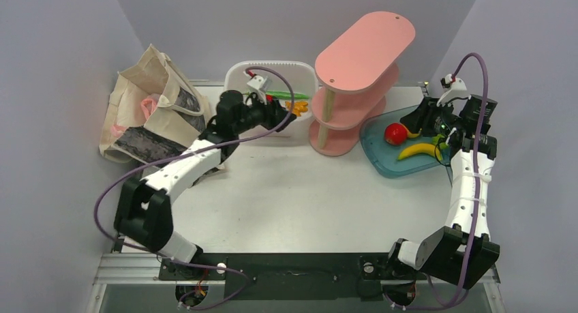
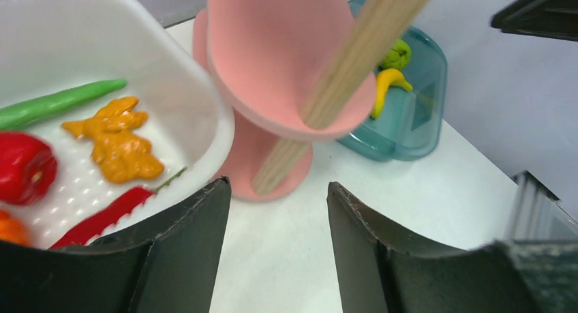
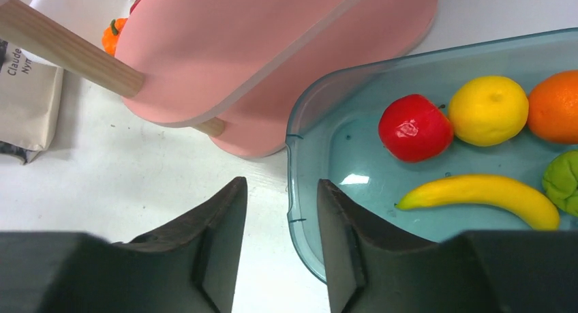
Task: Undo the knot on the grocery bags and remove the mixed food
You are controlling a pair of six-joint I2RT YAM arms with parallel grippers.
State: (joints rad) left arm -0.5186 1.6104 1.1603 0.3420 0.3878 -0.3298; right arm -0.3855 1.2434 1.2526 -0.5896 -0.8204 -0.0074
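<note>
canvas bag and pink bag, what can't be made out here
What the canvas bag holds: top view, its own slumped cloth covers the inside.
Knot of the pink bag: top view, only small bits poke out of the canvas, too small to judge.
Right wrist view: only a corner of the canvas bag, cut by the left edge.
Left wrist view: neither bag appears.

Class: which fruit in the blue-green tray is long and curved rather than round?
The yellow banana; the apple, lemon, orange and lime are all round.
</note>
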